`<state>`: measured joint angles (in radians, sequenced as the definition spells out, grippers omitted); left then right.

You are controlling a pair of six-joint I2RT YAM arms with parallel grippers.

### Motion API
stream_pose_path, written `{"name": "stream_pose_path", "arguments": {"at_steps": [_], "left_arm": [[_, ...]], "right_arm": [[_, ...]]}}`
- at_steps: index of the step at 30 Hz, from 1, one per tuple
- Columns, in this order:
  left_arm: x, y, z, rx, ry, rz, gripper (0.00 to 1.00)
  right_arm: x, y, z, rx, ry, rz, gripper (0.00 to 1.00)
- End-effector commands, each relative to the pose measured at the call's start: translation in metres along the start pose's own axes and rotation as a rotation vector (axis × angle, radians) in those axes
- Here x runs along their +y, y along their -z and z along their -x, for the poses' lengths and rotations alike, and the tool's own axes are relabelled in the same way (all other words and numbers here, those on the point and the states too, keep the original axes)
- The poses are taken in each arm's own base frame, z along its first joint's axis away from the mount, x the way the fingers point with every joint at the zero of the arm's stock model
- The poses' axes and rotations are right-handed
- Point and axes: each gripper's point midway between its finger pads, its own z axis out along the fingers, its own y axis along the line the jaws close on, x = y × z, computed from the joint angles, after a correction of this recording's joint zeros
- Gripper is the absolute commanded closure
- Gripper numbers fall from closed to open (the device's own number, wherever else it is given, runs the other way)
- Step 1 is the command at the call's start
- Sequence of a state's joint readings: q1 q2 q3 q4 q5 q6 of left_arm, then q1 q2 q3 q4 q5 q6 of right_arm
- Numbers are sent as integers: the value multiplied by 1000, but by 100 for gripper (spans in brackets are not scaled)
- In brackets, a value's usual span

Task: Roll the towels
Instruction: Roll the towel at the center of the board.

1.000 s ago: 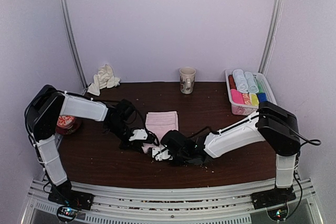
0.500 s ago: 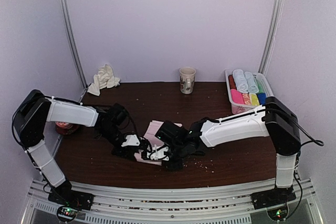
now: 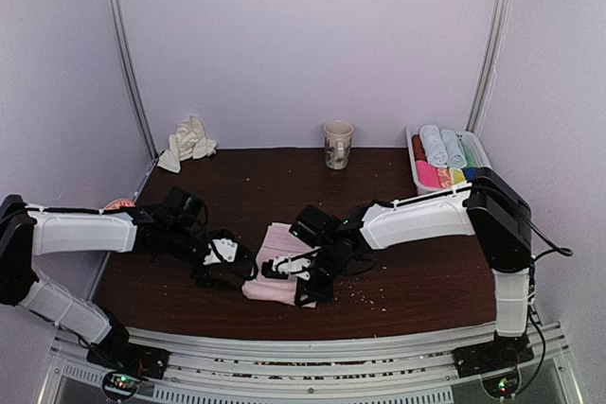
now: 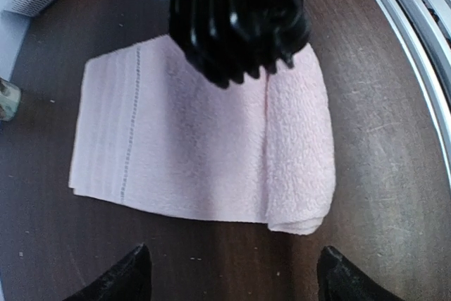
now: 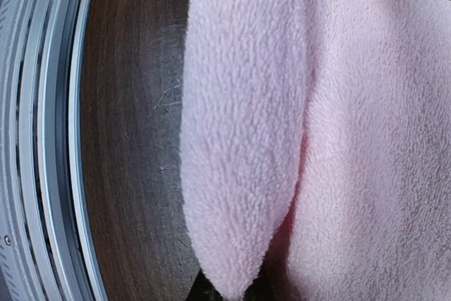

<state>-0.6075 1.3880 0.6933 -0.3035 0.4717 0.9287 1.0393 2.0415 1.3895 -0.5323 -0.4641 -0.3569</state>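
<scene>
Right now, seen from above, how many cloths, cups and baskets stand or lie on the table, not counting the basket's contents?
Pale pink terry towel: 1
Crumpled cream-white cloth: 1
Patterned cup: 1
White plastic basket: 1
Total: 4

Overhead looks down; close wrist views share the pink towel (image 4: 197,153).

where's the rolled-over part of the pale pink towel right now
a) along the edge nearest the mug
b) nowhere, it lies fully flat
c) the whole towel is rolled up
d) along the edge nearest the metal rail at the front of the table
D: in the left wrist view the pale pink towel has a thick turned-over strip only along the side next to the metal rail, and the rest lies flat.
</scene>
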Motion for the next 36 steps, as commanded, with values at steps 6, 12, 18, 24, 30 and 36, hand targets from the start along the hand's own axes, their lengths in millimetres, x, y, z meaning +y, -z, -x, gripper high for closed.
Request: {"name": "stream_pose_path", "arguments": {"at_steps": [6,12,18,24,30,36], "left_arm": [[18,19,11,-104,-174,281,16],[23,12,7,-59,-258,347,14],[17,4,14,-44,-391,381,12],[-6,4,17,-68,-519,364,14],[-18,-2,20,-68,-591,396,18],[-14,-16,18,-28,-602,425,24]], "right_arm": [[-10,-16,-42,89,-207,96,100],[-15,-17,-44,76,-240,142,100],[-15,-21,-44,72,-254,188,100],[-21,-21,-46,61,-297,212,100],[-29,-21,-47,54,-344,227,100],[-30,-22,-48,50,-362,234,100]]}}
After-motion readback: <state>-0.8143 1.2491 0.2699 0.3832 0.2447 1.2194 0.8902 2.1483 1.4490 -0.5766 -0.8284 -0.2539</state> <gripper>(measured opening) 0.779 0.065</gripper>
